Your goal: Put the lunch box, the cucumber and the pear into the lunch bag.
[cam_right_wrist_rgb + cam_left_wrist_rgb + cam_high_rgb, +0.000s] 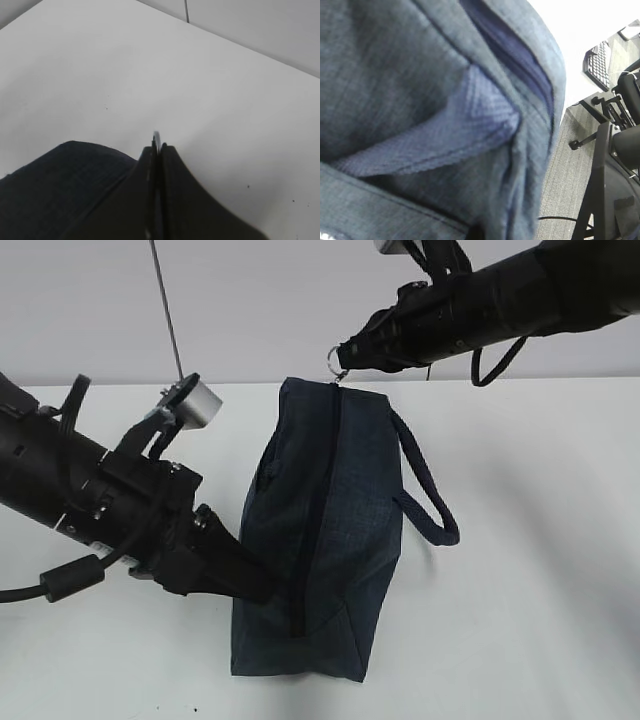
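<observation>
The dark navy lunch bag (330,540) stands on the white table with its long zipper (315,510) facing me, closed along the length I see, and its loop handle (430,500) on the right. My right gripper (345,352) is shut on the metal ring pull (338,362) at the bag's far end; the ring sticks out between the shut fingers in the right wrist view (157,137). My left gripper (262,590) pinches the bag's fabric low on its left side. Bag fabric (420,75) fills the left wrist view and hides the jaws. The lunch box, the cucumber and the pear are out of view.
The white table (540,590) stretches around the bag. A thin rod (165,310) rises at the back left. Past the table edge the left wrist view shows grey floor, a keyboard (600,60) and black stands (607,165).
</observation>
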Controlling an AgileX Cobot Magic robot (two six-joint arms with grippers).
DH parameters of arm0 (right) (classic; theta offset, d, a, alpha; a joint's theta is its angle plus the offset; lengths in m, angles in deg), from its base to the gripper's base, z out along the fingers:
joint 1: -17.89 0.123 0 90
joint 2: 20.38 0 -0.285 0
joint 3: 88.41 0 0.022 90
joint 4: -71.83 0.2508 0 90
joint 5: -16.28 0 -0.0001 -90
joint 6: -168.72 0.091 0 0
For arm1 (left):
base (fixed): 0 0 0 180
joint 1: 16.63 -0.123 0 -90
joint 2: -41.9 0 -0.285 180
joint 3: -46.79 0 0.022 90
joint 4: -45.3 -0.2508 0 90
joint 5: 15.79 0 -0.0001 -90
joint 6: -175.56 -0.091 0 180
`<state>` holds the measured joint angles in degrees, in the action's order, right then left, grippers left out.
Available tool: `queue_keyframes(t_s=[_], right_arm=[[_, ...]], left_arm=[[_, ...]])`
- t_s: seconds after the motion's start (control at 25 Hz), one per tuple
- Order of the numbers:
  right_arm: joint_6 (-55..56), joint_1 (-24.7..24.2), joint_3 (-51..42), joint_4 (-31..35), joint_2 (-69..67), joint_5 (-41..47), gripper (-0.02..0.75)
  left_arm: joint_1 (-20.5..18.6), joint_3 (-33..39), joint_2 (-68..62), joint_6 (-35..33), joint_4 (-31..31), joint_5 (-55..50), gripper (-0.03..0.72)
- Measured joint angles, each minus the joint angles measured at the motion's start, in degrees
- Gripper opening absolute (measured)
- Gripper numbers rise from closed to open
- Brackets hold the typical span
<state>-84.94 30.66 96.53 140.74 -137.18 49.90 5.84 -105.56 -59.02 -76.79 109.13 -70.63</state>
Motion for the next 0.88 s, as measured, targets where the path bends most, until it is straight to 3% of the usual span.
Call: queue_keyframes(t_s=[0.36, 0.52, 0.6, 0.8, 0.88], right_arm=[[1.3, -2.2, 2.5, 0.0, -2.5, 6.4, 0.006], [1.4, -2.4, 2.5, 0.0, -2.5, 7.9, 0.006], [1.5, -2.4, 2.5, 0.0, -2.5, 8.3, 0.006], [1.6, -2.4, 2.5, 0.0, -2.5, 9.2, 0.006], [1.6, -2.4, 2.5, 0.0, -2.5, 9.3, 0.006]], left_arm=[[0.0, 0.0, 0.0, 0.1, -0.1, -0.8, -0.006], [0.0, 0.0, 0.0, 3.7, -0.1, -0.9, 0.027], [0.0, 0.0, 0.0, 6.0, -0.1, -1.0, 0.106], [0.0, 0.0, 0.8, 11.9, -0.4, -0.9, 0.432], [0.0, 0.0, 2.2, 12.9, -0.5, -0.9, 0.492]])
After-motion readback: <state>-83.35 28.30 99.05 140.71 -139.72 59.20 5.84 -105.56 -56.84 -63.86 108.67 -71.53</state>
